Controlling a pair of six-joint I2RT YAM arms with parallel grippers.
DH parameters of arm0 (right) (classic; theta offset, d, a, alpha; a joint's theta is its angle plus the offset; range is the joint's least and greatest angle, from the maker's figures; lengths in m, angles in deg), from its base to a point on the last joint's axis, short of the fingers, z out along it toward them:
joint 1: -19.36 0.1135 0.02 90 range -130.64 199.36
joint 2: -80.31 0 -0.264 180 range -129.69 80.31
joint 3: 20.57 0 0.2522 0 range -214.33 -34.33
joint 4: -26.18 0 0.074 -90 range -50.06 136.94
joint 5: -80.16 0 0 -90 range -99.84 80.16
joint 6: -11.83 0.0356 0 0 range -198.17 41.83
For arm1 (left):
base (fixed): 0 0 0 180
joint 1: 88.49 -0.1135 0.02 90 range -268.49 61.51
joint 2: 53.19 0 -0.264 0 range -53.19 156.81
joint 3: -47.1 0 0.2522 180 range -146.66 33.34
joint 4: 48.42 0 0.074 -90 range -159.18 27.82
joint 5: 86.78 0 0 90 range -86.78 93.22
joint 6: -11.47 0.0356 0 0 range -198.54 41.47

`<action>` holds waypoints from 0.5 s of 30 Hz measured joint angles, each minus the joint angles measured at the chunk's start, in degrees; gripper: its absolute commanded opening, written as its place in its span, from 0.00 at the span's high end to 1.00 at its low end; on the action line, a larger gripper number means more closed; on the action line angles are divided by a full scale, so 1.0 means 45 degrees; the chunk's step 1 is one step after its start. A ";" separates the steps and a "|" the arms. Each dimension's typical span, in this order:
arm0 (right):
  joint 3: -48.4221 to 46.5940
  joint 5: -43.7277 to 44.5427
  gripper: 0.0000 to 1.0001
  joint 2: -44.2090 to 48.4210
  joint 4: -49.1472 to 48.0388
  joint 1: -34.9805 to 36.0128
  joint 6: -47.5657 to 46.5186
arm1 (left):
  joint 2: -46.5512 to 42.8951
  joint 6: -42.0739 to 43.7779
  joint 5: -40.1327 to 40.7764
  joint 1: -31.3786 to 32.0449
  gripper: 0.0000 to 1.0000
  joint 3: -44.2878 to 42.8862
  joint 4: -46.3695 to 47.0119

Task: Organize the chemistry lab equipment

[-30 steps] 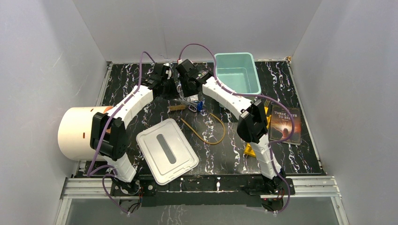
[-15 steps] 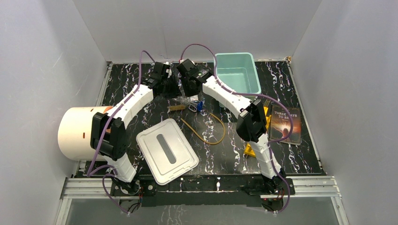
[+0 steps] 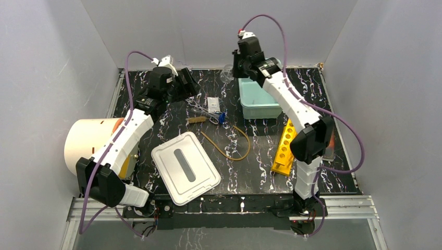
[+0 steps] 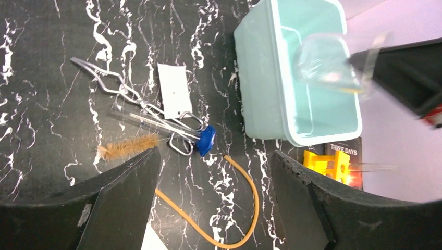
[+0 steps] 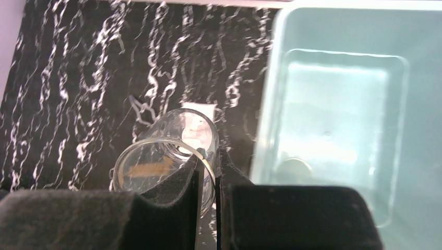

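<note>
A robot test booth: plain white walls (image 3: 208, 31) enclose a black marbled table (image 3: 258, 169) on aluminium rails (image 3: 354, 207).

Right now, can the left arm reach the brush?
Probably yes. The left fingers are open and empty, and the brush lies uncovered on the table just ahead of them.

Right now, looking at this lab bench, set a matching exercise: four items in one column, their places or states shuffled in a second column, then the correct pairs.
Items
1. clear glass beaker
2. amber rubber tubing loop
3. yellow plastic test-tube rack
4. grey rectangular plastic lid

Places or states
A. just on the near side of the mint-green plastic bin
B. pinched by its rim in the right hand
C. flat near the front edge of the table
D. curled at the table's centre, untouched

Pairs: 1-B, 2-D, 3-A, 4-C
</note>
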 measured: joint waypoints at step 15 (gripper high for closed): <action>0.0675 0.0471 0.94 -0.1481 -0.0899 -0.3249 -0.0471 | 0.0879 -0.0083 0.0092 0.0000 0.22 0.0175 -0.0680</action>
